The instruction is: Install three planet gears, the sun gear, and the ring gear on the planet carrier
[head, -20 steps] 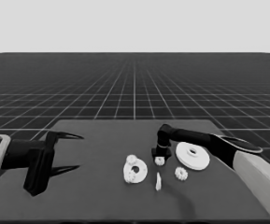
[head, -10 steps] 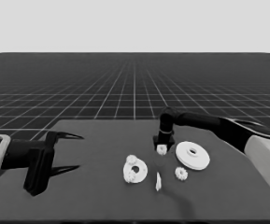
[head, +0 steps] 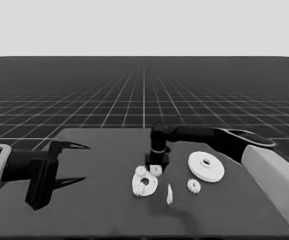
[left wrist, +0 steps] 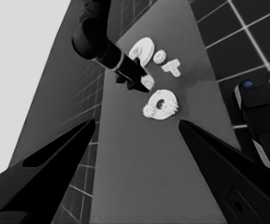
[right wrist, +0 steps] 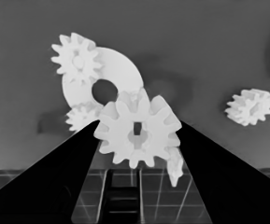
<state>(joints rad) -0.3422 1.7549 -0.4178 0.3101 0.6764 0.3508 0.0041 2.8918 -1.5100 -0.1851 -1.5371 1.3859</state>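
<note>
White gear (right wrist: 138,133) fills the right wrist view, pinched between the right gripper's (head: 156,167) two fingers (right wrist: 69,163), and it hides part of the smaller round part (right wrist: 120,74) lying beyond it. In the head view the same gear (head: 156,170) shows just below the black fingertips, right beside the smaller round part (head: 145,185); whether it touches that part or hangs just above it is hard to tell.

Two gears sit on the smaller round part: one (right wrist: 76,59) on its rim in plain sight, another (right wrist: 82,116) at its edge, partly cut off by a finger and the held gear. A fourth gear (head: 193,186) lies alone on the desk (head: 94,220), near the larger round part (head: 206,166) and apart from the smaller one. That makes four gears counted, two round parts, and one thin white piece (head: 169,194), which lies on the desk between the smaller round part and the lone gear; the right wrist view shows only a sliver of it (right wrist: 174,168).

The left gripper (head: 76,162) waits over the desk's left end, fingers (left wrist: 55,163) spread wide with nothing between them. Its wrist view shows the right arm (left wrist: 95,28) reaching down to the cluster of parts farther off.
</note>
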